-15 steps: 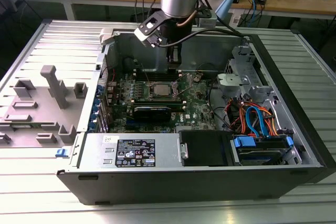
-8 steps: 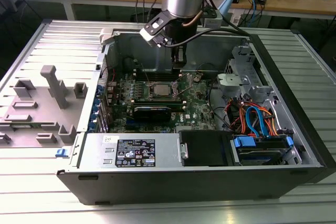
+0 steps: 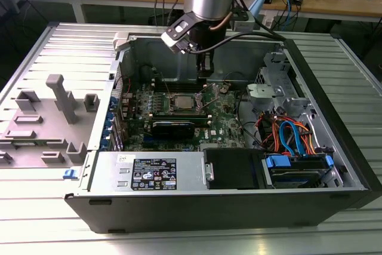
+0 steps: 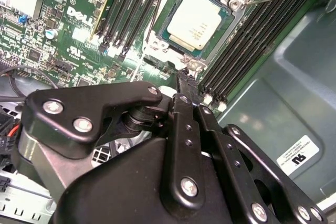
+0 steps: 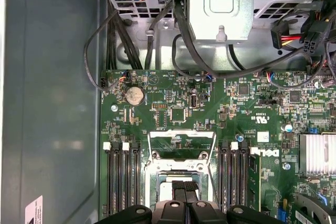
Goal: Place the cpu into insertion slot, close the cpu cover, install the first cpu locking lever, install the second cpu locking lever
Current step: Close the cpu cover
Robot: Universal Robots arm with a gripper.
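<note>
Gripper [image 4: 187,75] closed, empty — second wrist view shows the cpu [image 4: 195,22] just beyond it

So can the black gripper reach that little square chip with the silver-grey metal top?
Probably yes: the black gripper hangs close to the square chip with the silver-grey metal top, and nothing lies between them.

Green board [image 5: 210,114] w/ black memory slots [image 4: 247,40]; cpu [image 4: 195,22] top silver-grey; hand [image 4: 186,80] black; cables [image 3: 289,132] orange & blue; table [image 3: 36,219] ribbed grey.
</note>
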